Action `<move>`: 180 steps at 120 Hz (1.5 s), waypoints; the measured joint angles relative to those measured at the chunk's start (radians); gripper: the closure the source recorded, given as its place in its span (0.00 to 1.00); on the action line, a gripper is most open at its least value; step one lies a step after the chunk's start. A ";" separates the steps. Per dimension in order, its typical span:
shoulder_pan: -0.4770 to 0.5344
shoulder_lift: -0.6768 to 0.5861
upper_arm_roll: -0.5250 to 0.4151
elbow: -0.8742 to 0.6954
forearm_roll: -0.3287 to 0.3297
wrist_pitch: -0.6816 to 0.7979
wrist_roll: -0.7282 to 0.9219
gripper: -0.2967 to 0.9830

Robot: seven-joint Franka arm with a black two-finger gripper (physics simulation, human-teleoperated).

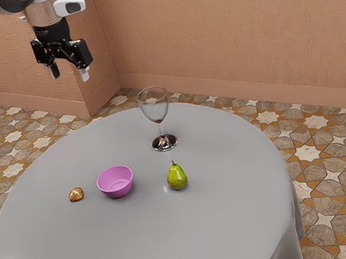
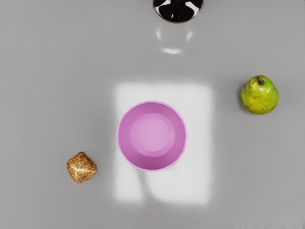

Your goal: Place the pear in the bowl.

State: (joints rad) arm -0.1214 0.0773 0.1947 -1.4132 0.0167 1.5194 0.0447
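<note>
Well, the glossy pear point(image 1: 177, 178) stood upright (stem point(image 1: 173, 162) skyward) near a seemingly plastic bowl point(image 1: 115, 182); the gripper point(image 1: 69, 72) gaped wide, empty.

Textured salmon-pink walls point(image 1: 231, 30) meet at a corner—above a star-patterned tiled floor point(image 1: 333, 180). A round table point(image 1: 232, 222) wears grey cloth—light glares on it.

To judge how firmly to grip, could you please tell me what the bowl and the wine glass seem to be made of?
The bowl looks like matte plastic or silicone, given its even pink-purple color. The wine glass seems to be clear glass, since the wall shows through it.
</note>
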 joint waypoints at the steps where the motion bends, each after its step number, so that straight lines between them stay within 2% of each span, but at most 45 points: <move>1: 0.000 0.000 0.000 0.000 0.000 0.000 0.000 0.23; 14: 0.005 0.004 -0.002 0.002 0.002 0.000 0.005 0.23; 22: 0.006 0.049 -0.022 0.058 0.006 0.004 0.007 0.23; 62: -0.171 0.161 -0.058 0.114 0.014 0.056 0.014 0.23; 82: -0.216 0.225 -0.071 0.075 0.023 0.092 0.012 0.23; 94: -0.233 0.222 -0.070 -0.035 0.013 0.139 0.009 0.23; 117: -0.236 0.225 -0.063 -0.216 -0.015 0.274 0.005 0.23; 134: -0.232 0.266 -0.063 -0.252 -0.025 0.348 0.003 0.23; 158: -0.181 0.358 -0.065 -0.210 -0.031 0.389 0.004 0.23; 180: -0.157 0.495 -0.069 -0.037 -0.054 0.339 0.017 0.23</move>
State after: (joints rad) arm -0.2785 0.5723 0.1259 -1.4505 -0.0378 1.8586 0.0615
